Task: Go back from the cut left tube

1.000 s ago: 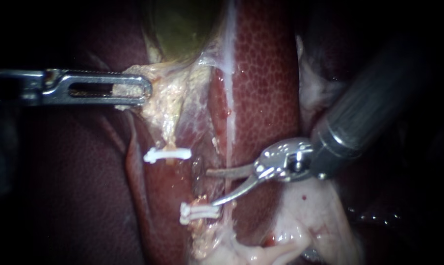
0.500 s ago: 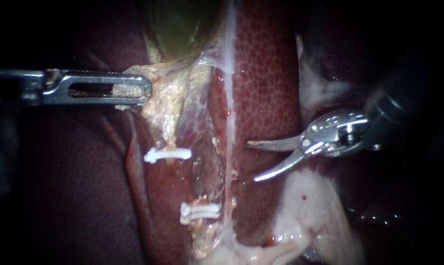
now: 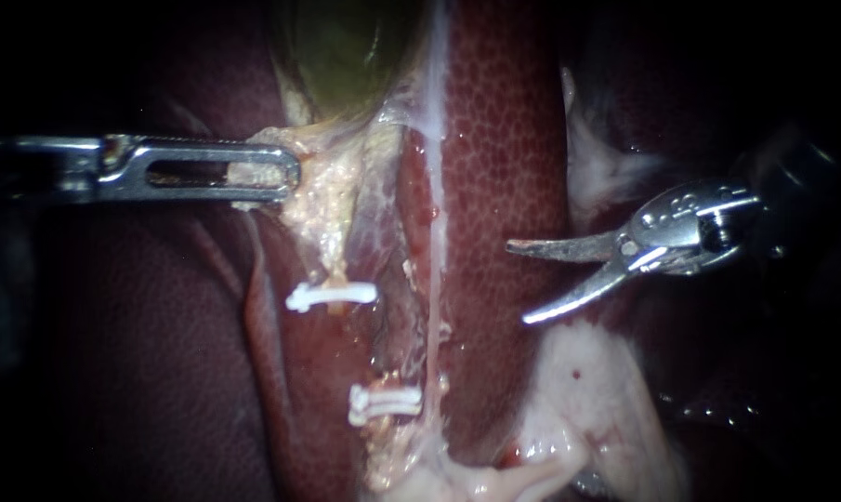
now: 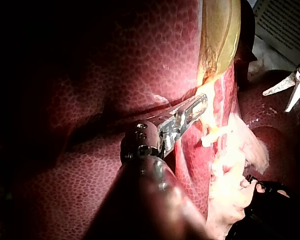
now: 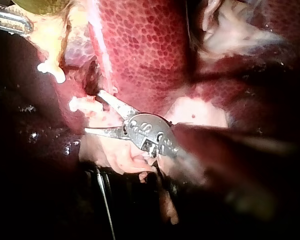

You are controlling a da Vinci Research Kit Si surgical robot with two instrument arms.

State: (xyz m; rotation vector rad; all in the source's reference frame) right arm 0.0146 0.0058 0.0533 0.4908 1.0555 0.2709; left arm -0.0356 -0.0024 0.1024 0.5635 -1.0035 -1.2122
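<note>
Three white clips sit on the left tube, an upper clip point(image 3: 332, 296) and two lower clips point(image 3: 386, 402), with the cut gap point(image 3: 383, 336) between them. My right instrument point(image 3: 519, 284) has two thin blades standing open over the liver point(image 3: 504, 139), well to the right of the cut and touching nothing. In its own view the right instrument point(image 5: 92, 112) lies near the lower clips point(image 5: 80, 104). My left instrument point(image 3: 276, 172) is shut on pale tissue point(image 3: 322, 186) just below the green gallbladder point(image 3: 346, 56). The left wrist view shows the left instrument point(image 4: 190, 112) gripping that tissue.
Pale fatty tissue point(image 3: 587, 400) lies below the right instrument. A whitish band point(image 3: 436, 139) runs down the liver between the tube and the blades. Dark liver point(image 3: 141, 353) fills the left side.
My right instrument has drawn back to the right and slightly upward, away from the cut between the clips, with its blades still open. The left instrument and the tissue it holds shifted slightly right.
</note>
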